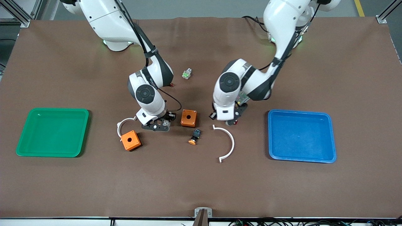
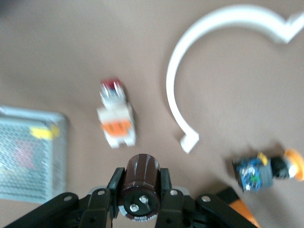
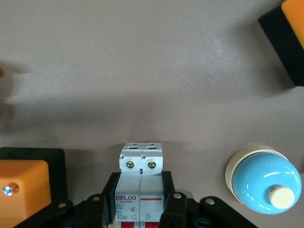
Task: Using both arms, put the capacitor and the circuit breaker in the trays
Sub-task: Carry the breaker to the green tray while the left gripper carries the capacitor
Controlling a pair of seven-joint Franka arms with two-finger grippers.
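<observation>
My left gripper [image 1: 231, 118] [image 2: 141, 190] is shut on the capacitor [image 2: 141, 183], a dark cylinder gripped across its sides, low over the middle of the table. In the front view the hand hides the capacitor. My right gripper [image 1: 160, 123] [image 3: 141, 199] is shut on the circuit breaker [image 3: 141, 183], a white-grey block with red levers at the held end. It is low over the table between two orange boxes [image 1: 189, 118] [image 1: 131, 140].
A green tray [image 1: 53, 131] lies at the right arm's end and a blue tray [image 1: 301, 135] at the left arm's end. Close by lie two white arcs [image 1: 227, 142] [image 1: 124, 124], an orange-capped button [image 1: 194, 137], a white-orange part [image 2: 115, 116], a mesh box [image 2: 28, 152] and a blue knob [image 3: 263, 180].
</observation>
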